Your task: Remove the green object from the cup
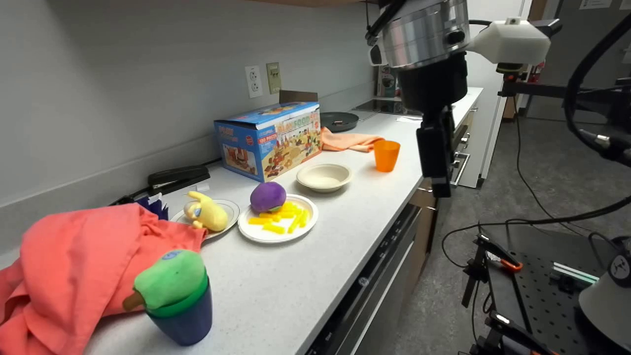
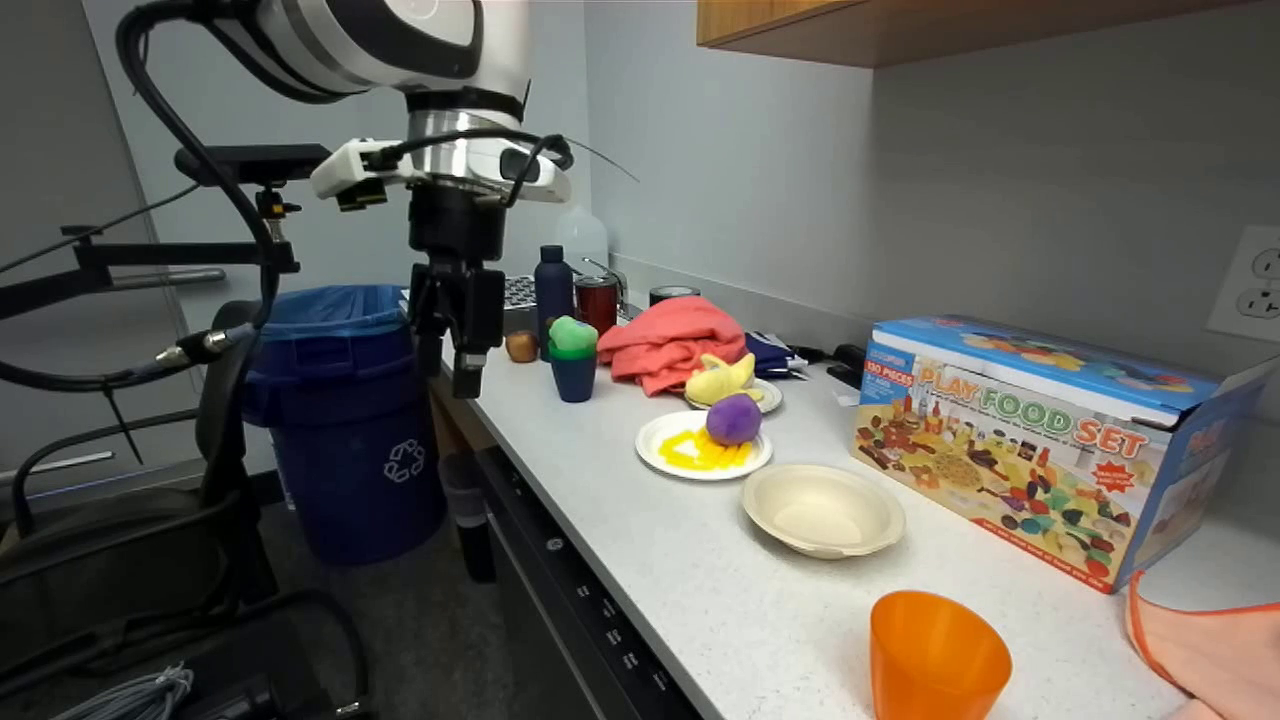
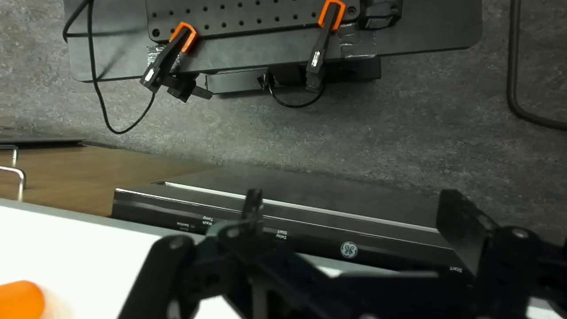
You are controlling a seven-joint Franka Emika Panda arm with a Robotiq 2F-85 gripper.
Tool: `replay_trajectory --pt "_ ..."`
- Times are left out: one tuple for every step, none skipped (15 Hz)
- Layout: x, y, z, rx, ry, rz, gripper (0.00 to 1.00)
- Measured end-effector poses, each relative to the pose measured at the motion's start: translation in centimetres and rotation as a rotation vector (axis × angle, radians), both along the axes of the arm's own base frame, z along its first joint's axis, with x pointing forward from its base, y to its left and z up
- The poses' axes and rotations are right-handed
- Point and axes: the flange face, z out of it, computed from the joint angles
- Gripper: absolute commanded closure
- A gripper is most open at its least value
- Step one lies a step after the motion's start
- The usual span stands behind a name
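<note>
The green object point(image 1: 170, 278) is a bright green plush lump with a brown stub. It sits in the mouth of the cup point(image 1: 186, 318), filling it and sticking out above the rim. The cup is dark blue with a green upper part and stands upright. In an exterior view the green object point(image 2: 572, 334) and cup point(image 2: 574, 378) are at the counter's far end. My gripper point(image 3: 352, 199) is open and empty, fingers wide apart. In both exterior views the gripper point(image 1: 440, 185) point(image 2: 450, 370) points down near the counter's front edge, well apart from the cup. The wrist view does not show the cup.
A red cloth point(image 1: 108, 256) lies beside the cup. A plate point(image 1: 268, 238) holds a purple ball-like item point(image 1: 267, 196) and yellow sticks. A yellow plush point(image 1: 211, 213), a beige bowl point(image 1: 324, 177), an orange cup point(image 1: 386, 156) and a play food box point(image 1: 276, 138) stand along the counter.
</note>
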Motion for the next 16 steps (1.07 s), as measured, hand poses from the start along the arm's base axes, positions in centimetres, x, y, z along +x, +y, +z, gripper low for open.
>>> replay_trajectory --pt "0.1 0.0 0.0 0.002 -0.008 0.000 0.00" --pt "0.3 0.0 0.0 0.005 -0.021 0.000 0.00" --pt "0.4 0.1 0.1 0.009 -0.038 0.001 0.00" --pt "0.6 0.1 0.1 0.017 -0.054 0.000 0.00" --pt "0.8 0.2 0.2 0.026 -0.069 0.001 0.00" --pt "1.0 0.3 0.3 0.035 -0.082 0.002 0.00" --pt "1.1 0.4 0.3 0.042 -0.095 0.005 0.00" --pt "1.3 0.5 0.3 0.047 -0.112 0.010 0.00" --pt "1.4 0.6 0.3 0.053 -0.128 0.015 0.00" --pt "1.5 0.7 0.2 0.059 -0.143 0.020 0.00" --pt "1.6 0.8 0.1 0.064 -0.155 0.025 0.00" --pt "1.6 0.9 0.1 0.066 -0.164 0.031 0.00" --pt "1.6 0.9 0.0 0.070 -0.169 0.032 0.00" --pt "1.6 1.0 0.0 0.072 -0.168 0.030 0.00" --pt "1.6 1.0 0.0 0.074 -0.167 0.029 0.00" --pt "1.6 1.0 0.0 0.076 -0.167 0.027 0.00"
